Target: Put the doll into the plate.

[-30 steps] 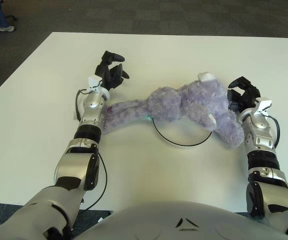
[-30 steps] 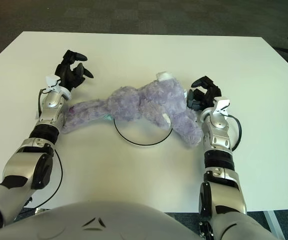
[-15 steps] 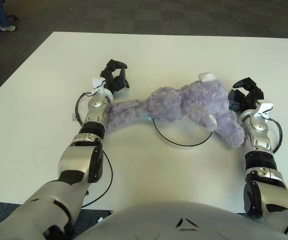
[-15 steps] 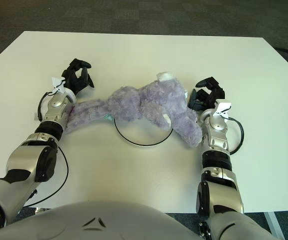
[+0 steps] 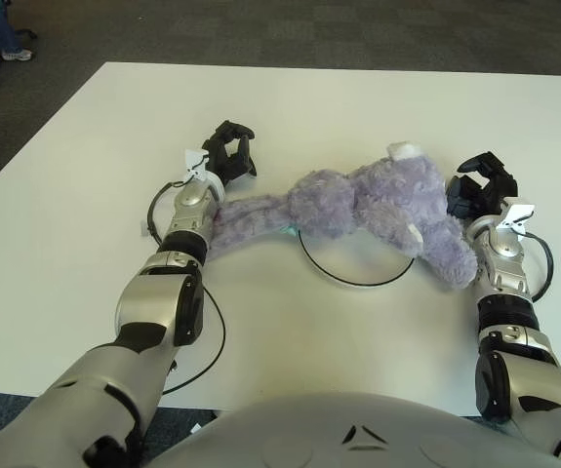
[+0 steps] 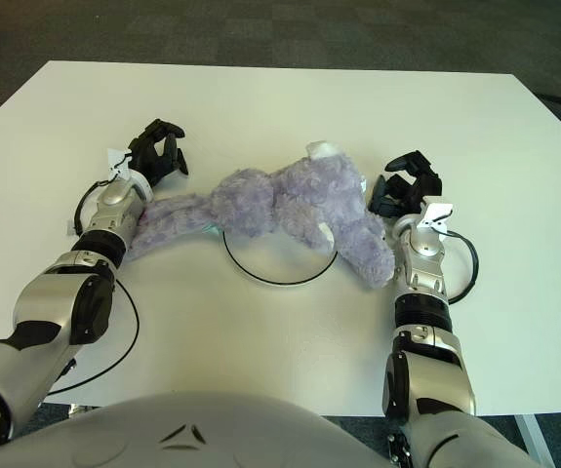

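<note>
Since a second ago, the left robot hand (image 5: 229,154) has sunk a little toward the counter and its fingers have closed further into a loose claw; the right robot hand (image 5: 482,185) has shifted slightly back and outward along the counter (image 5: 95,146).

No brand, label or writing can be read anywhere; the only markings are small white tabs on both wrists and a white patch (image 5: 404,149) on the top of the doll.

The left robot hand hovers over the counter just beyond the thin, long end of the doll (image 5: 358,205), its dark fingers bent downward and close together, holding nothing. Whether a fingertip touches the plush cannot be told. The left forearm lies beside that thin end, close against it.

The right robot hand sits just beside the bulky end of the doll, fingers curled inward in a half-closed claw, with nothing gripped between them. It is near the fur, but contact is unclear.

The purple plush doll lies stretched sideways across the white counter between the two hands. Its middle rests over the far part of the plate (image 5: 353,278), which shows as a thin dark ring; the near arc of the ring is uncovered, and both ends of the doll hang out past it onto the counter.
</note>
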